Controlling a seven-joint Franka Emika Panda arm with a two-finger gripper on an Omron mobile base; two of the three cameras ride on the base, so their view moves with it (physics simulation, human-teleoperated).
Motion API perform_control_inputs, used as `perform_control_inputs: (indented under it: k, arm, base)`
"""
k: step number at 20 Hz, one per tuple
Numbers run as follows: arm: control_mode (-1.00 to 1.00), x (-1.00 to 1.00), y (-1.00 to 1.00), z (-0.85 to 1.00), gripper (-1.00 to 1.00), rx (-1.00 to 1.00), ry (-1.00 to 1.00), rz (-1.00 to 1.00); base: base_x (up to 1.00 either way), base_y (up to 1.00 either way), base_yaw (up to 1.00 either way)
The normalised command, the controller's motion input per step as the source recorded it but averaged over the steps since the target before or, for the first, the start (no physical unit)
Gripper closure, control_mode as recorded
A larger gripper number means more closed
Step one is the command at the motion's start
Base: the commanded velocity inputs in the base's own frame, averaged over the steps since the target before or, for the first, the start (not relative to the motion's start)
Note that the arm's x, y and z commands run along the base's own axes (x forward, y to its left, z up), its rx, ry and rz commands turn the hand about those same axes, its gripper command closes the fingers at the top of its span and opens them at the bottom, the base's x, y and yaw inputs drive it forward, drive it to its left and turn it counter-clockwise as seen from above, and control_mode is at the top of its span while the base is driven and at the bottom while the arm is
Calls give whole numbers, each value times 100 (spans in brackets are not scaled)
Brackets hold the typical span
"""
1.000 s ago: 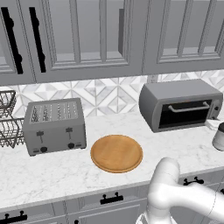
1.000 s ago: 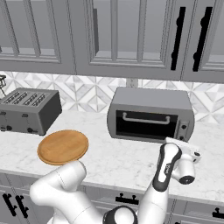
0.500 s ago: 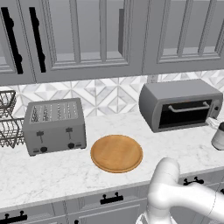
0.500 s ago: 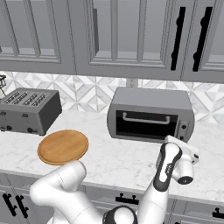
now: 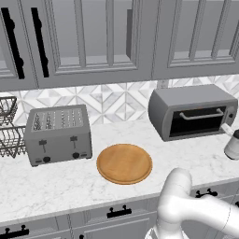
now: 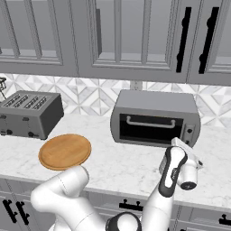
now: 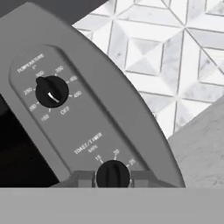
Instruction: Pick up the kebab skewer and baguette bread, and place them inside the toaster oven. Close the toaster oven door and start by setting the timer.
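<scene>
A simulated kitchen with a white marble counter (image 5: 60, 186) beneath grey panelled wall cabinets (image 5: 93, 37) and a backsplash of grey and white diamond tiles (image 5: 116, 100).

At the far left of the left base view, a dark wire dish rack (image 5: 9, 128) stands at the counter's edge. Just to its right sits a grey four-slot toaster (image 5: 58, 133), its slots facing up. Right of that, nearer the front edge, a round flat wooden board (image 5: 124, 163) lies on the counter, apart from the toaster.

Further right, against the backsplash, stands the wide grey metal toaster oven (image 5: 193, 112) with rounded corners. Its dark glass toaster oven door (image 5: 198, 122), with a pale grey bar handle across the top, stands upright and shut. A narrow knob panel sits at the oven's right end.

At the right of the scene, the white robot arm reaches up to that panel. In the hand view, the gripper (image 7: 112, 178) is at the lower black timer knob (image 7: 112, 174), with the two fingers (image 7: 83, 179) drawn in tight against either side of it, gripping the knob. Above it sits the black temperature knob (image 7: 51, 91), untouched. In the right base view, the gripper (image 6: 178, 146) meets the panel at the oven's near right corner.
</scene>
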Motion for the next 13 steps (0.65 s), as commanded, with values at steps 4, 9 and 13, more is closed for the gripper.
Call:
perform_control_inputs:
  k: [4, 9, 13]
  arm:
    - [-100, 0, 4, -9, 100, 20, -4, -3]
    - [-100, 0, 5, -11, 100, 20, -4, -3]
    - [-100, 0, 7, -13, 100, 18, -4, -3]
  base:
    - [0, 0, 0]
    - [0, 0, 0]
    - [0, 0, 0]
